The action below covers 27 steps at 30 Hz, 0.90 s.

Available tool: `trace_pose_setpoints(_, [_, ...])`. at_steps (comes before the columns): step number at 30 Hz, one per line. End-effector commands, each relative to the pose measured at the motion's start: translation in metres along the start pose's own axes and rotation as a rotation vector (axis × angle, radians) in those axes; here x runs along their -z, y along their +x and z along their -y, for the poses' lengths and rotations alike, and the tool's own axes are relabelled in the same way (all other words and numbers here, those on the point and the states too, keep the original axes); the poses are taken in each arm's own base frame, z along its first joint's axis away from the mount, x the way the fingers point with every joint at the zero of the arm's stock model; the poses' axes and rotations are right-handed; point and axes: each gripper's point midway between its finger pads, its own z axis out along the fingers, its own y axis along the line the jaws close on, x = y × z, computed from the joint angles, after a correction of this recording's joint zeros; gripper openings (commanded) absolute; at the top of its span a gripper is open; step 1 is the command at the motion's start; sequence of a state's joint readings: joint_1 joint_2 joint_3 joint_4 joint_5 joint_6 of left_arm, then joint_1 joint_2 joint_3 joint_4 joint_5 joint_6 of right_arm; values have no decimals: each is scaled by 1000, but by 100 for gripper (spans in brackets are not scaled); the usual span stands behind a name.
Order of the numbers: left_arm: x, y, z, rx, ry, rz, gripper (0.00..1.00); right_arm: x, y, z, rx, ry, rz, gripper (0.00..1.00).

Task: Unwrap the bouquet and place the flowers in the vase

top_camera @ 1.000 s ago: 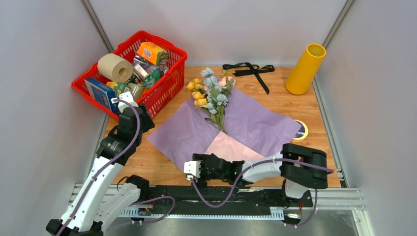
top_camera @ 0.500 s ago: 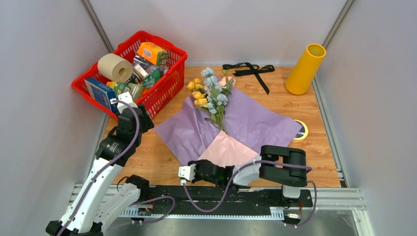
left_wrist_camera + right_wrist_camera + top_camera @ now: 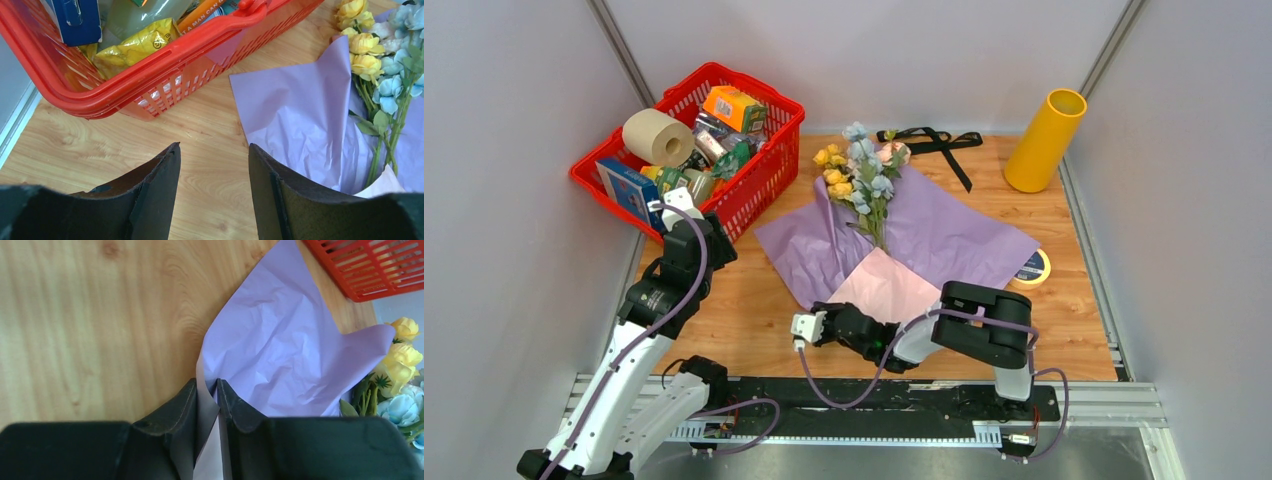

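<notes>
Lilac wrapping paper (image 3: 280,355) nipped in right jaws; left jaws open, empty. Perhaps tearing, or scattering pastel artificial flowers (image 3: 864,185), if yanked.

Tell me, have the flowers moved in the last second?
Yes. The flowers slid farther back, a little toward the vase; their tips now sit level with the black ribbon, which stayed put.

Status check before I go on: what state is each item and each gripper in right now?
Lilac wrapping paper sheet: opened out, near corner pinched.
Green-stemmed artificial flowers: lying on the paper, unwrapped.
Black ribbon bow: off the paper, lying loose.
Mustard-yellow cylinder vase: upright, no flowers in it.
Red plastic basket: packed with goods.
Left gripper: open, empty.
Right gripper: shut on the paper's near corner.
</notes>
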<state>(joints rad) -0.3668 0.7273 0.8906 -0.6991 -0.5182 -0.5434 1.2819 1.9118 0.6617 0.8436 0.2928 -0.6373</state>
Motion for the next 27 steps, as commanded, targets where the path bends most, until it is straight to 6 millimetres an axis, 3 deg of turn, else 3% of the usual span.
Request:
trace_pose_setpoints(1, [1, -6, -2, -5, -5, 24, 61, -12, -20, 19, 5, 22, 81, 24])
trace_pose_setpoints(6, [1, -6, -1, -1, -2, 23, 61, -17, -27, 26, -3, 26, 90, 24])
trace_pose_setpoints(11, [3, -5, -2, 2, 4, 23, 61, -22, -47, 31, -70, 24, 134, 25])
trace_pose_setpoints(12, [3, -5, -2, 0, 4, 23, 61, -22, -50, 30, -86, 13, 132, 28])
trace_pose_setpoints(15, [3, -5, -1, -7, 8, 19, 61, -17, -64, 20, -174, -118, 98, 52])
trace_pose_setpoints(19, [5, -6, 7, -21, 57, 13, 61, 9, -88, 24, -305, -246, 136, 67])
trace_pose_setpoints(22, [6, -7, 12, -33, 86, 11, 61, 26, -82, 50, -518, -310, 120, 70])
trace_pose_setpoints(27, [6, 0, 27, -93, 173, -25, 61, 43, -30, 101, -766, -259, 50, 76])
